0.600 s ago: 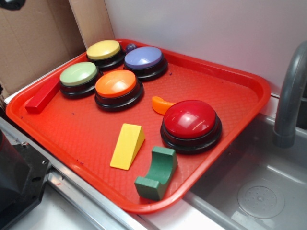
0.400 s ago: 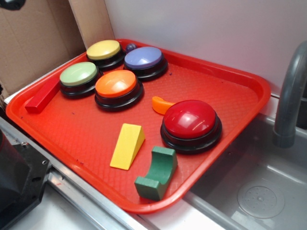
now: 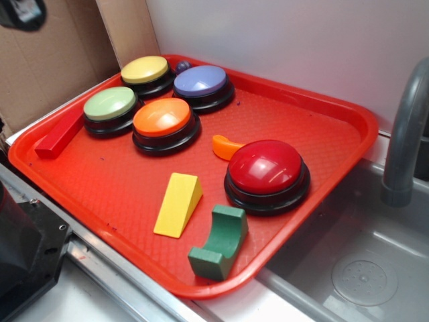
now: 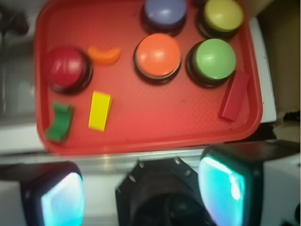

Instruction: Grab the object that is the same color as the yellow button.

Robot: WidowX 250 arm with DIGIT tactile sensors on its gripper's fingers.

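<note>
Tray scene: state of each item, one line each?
Yellow wedge block: flat on red plastic tray, ungrasped.
Green arch block: on its side at the tray's near edge.
Orange curved piece: lying beside the red button.
Red bar block: lying along the tray's edge.
Yellow button: upright, nothing on it.
Claw: open, high above the tray, empty.

Exterior view bright, evenly lit and sharp; wrist view soft, blurred throughout.
</note>
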